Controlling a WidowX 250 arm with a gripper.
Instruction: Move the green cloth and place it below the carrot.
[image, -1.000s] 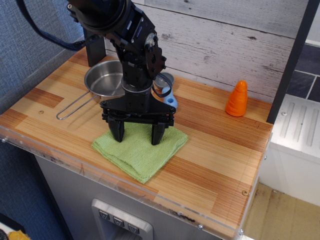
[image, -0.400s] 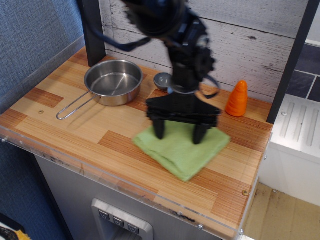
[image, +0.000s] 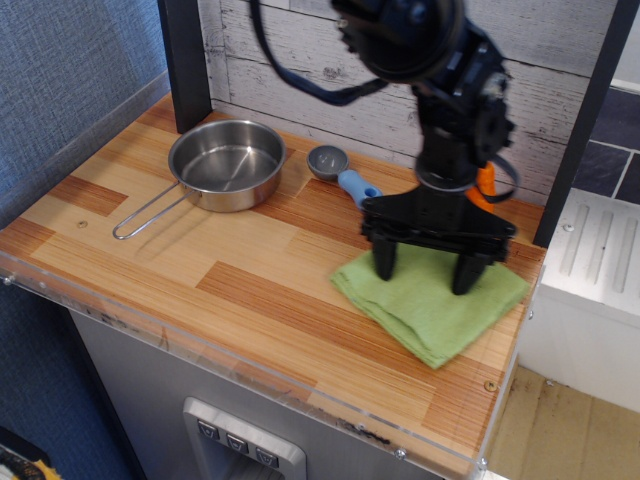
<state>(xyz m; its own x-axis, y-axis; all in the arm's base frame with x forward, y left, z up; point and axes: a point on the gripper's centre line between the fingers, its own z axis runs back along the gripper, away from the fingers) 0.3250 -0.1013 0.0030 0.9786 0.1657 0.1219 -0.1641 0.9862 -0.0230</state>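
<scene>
The green cloth (image: 437, 318) lies flat on the wooden counter (image: 250, 270) at the right, close to the front right corner. My gripper (image: 423, 274) stands upright over it with its two black fingers spread wide, both tips pressed down on the cloth's back half. The carrot (image: 487, 183) stands just behind the gripper and is mostly hidden by it; only an orange sliver shows. The cloth lies directly in front of the carrot.
A steel pan (image: 226, 165) with a wire handle sits at the back left. A blue-handled grey scoop (image: 340, 172) lies between the pan and the gripper. A dark post (image: 185, 60) stands at the back left. The counter's right edge (image: 520, 330) is next to the cloth.
The gripper has slid to the right across the counter with the green cloth under its fingertips, from the front middle to in front of the carrot. The carrot is now mostly hidden.
</scene>
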